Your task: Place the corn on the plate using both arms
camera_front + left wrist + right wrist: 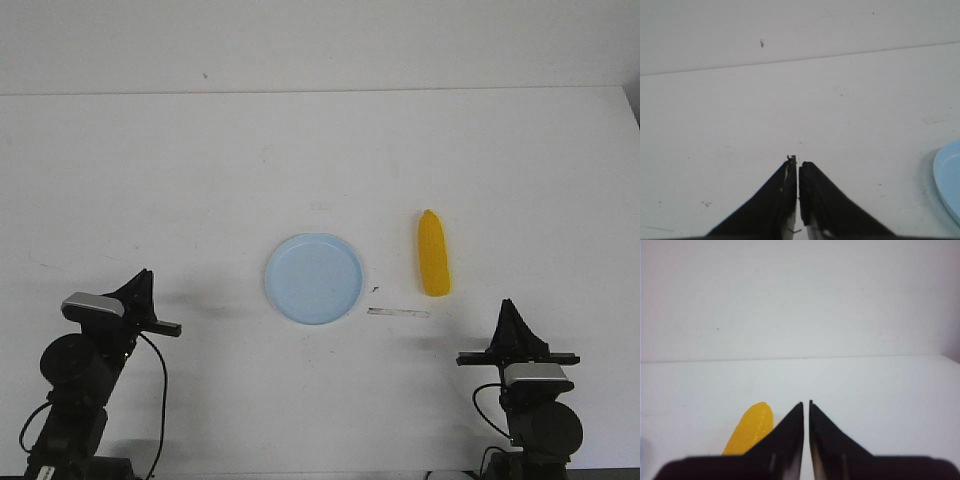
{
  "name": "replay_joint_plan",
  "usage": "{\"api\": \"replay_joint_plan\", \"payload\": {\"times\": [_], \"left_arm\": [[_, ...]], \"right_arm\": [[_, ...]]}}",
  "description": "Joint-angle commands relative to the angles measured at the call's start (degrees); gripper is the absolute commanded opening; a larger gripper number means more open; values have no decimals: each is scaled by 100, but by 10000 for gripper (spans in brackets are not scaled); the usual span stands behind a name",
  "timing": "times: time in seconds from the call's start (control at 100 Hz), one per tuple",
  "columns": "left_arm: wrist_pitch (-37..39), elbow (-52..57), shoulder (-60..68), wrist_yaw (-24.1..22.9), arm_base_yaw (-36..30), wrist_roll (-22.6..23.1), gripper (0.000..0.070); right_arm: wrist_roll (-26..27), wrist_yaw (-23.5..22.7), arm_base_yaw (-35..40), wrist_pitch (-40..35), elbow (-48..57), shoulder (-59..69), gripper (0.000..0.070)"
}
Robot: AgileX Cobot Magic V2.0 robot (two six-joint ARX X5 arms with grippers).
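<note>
We see a white table (200,170) filling most of the front view, with a pale wall behind its far edge. At the near corners stand our two black arms: the left arm (75,385) and the right arm (535,420), each carrying a grey camera block and trailing black cable. Neither touches anything on the table.

Near the table's middle lies the plate (314,279), round, pale blue and bare. To its right, apart from it, lies the corn (433,254), bright yellow, its tapered tip pointing away from us.

Between plate and corn, slightly nearer to us, we notice a thin pale strip (398,313) lying flat on the table.

The left gripper (798,164) has its jaws together, only a hairline between the tips, holding nothing. The right gripper (806,404) likewise has its jaws closed and empty, with the corn just ahead of it and to its left.
</note>
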Motion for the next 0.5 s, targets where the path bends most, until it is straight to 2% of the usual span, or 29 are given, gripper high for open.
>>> {"api": "replay_joint_plan", "payload": {"times": [0.0, 0.15, 0.49], "left_arm": [[-33, 66, -238, -7, -4, 55, 1], [-343, 66, -750, -295, 2, 55, 1], [-470, 66, -1606, -297, 0, 52, 1]], "right_arm": [[-11, 0, 4, 57, -7, 2, 17], [-11, 0, 4, 57, -7, 2, 17], [-11, 0, 4, 57, -7, 2, 17]]}}
